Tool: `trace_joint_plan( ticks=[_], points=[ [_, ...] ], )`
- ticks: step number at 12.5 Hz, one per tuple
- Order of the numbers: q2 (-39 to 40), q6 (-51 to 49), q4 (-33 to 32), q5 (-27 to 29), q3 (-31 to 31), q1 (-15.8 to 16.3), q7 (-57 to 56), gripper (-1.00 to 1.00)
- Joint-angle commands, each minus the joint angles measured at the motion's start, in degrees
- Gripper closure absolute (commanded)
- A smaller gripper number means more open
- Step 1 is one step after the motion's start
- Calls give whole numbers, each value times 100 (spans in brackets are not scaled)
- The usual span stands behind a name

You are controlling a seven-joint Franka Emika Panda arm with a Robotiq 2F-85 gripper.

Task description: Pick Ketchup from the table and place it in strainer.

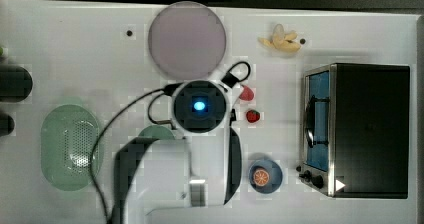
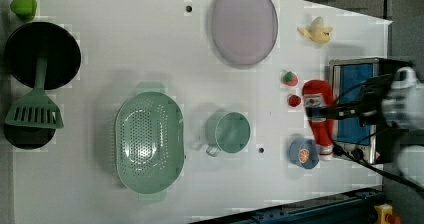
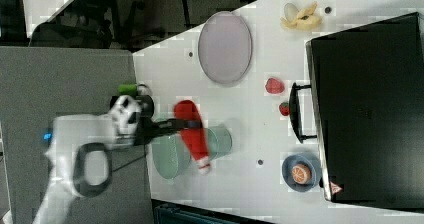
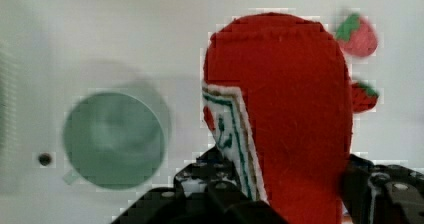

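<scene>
My gripper [image 4: 295, 196] is shut on the ketchup [image 4: 285, 119], a long red squeeze bottle with a white label. The bottle is held up off the table, and dark fingers [image 4: 215, 186] press its sides. The left view shows the ketchup [image 2: 319, 116] lying crosswise in the gripper [image 2: 325, 113]. The same grip shows in the right view, ketchup [image 3: 192, 134] in gripper [image 3: 172, 125]. In the top view my wrist [image 1: 200, 106] covers the bottle, between the cup and the strawberries. The pale green oval strainer [image 1: 70, 146] [image 2: 149, 146] holds nothing and sits at the top view's left.
A small green cup [image 2: 227, 131] [image 4: 114, 140] stands between the strainer and my arm. Two strawberries [image 1: 246, 93] [image 1: 253, 116], a grey-lilac plate [image 1: 186, 40], a banana [image 1: 281, 40], a blue bowl with an orange slice [image 1: 265, 176] and a toaster oven [image 1: 365, 129] are nearby. A black pan [image 2: 42, 54] and a spatula [image 2: 35, 109] lie beyond the strainer.
</scene>
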Motion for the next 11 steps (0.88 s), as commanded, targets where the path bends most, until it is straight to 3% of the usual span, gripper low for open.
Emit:
trace_joint_plan(
  ticks=[1, 7, 11],
  points=[
    [3, -191, 445, 30, 543, 221, 914, -16],
    [233, -1, 602, 148, 1815, 480, 3210, -16],
    [895, 941, 601, 146, 2660, 594, 4565, -16]
  ],
)
